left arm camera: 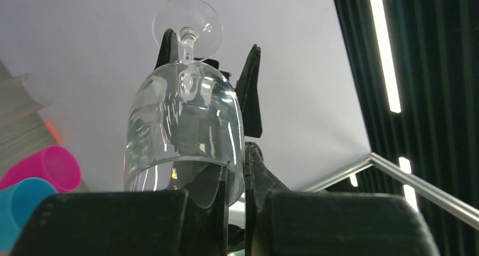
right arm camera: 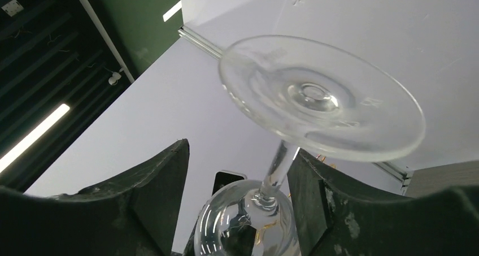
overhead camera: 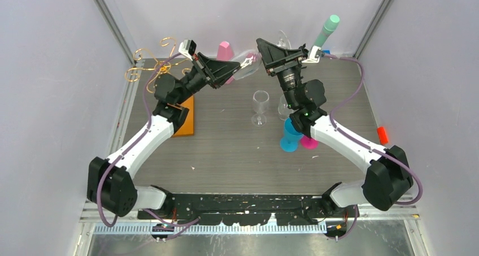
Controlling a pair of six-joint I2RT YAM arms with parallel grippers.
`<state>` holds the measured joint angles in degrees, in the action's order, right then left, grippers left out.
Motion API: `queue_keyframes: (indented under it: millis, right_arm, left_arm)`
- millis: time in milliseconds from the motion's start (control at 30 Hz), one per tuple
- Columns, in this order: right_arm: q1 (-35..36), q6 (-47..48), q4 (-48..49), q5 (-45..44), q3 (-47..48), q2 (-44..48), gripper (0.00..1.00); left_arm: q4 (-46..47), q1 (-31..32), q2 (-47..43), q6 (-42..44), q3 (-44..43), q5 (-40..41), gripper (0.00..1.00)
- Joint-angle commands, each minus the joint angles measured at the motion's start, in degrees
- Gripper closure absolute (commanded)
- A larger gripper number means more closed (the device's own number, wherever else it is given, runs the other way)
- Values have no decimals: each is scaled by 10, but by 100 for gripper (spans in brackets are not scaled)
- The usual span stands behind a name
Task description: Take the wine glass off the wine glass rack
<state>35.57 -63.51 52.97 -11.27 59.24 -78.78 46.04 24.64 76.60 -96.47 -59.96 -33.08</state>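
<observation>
The wine glass rack (overhead camera: 186, 120) stands at the tabletop's (overhead camera: 226, 148) far left. Right of it, clear of the rack, the left gripper (overhead camera: 234, 69) pinches the wine glass (overhead camera: 248, 61) aloft by its bowl rim. The right gripper (right arm camera: 240, 154) is spread around the stem.

A clear glass (overhead camera: 259, 106) stands upright mid-table, and the blue cup (overhead camera: 290, 137) and pink cup (overhead camera: 309, 142) crowd in just beside your right arm (overhead camera: 344, 143). The wine glass rack (overhead camera: 151, 68) blocks the back left corner. Your open lane is the bare table (overhead camera: 226, 154), front and centre.
</observation>
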Motion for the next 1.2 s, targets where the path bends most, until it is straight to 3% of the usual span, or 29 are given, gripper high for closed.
queue_keyframes:
  millis: [0, 133, 333, 567, 767, 900, 1167]
  right_arm:
    - [3, 24, -19, 7, -1, 38, 28]
    - [3, 49, -102, 17, 1, 65, 14]
    - [3, 87, -245, 46, 22, 104, 12]
    - [3, 160, -352, 30, 14, 165, 13]
    - [3, 222, -427, -29, 10, 219, 13]
    - [3, 281, -473, -84, 23, 231, 13]
    - [3, 342, -525, -181, 30, 246, 14]
  left_arm:
    - [-100, 1, -60, 128, -57, 1, 100]
    - [-259, 0, -100, 273, -91, 28, 100]
    - [-504, 0, -126, 441, -181, 67, 100]
    - [-816, 1, -121, 643, -305, 42, 100]
    - [-937, 1, -116, 715, -330, 33, 100]
    - [-1018, 12, -76, 732, -360, 76, 100]
    - [-1074, 123, 14, 753, -388, 178, 100]
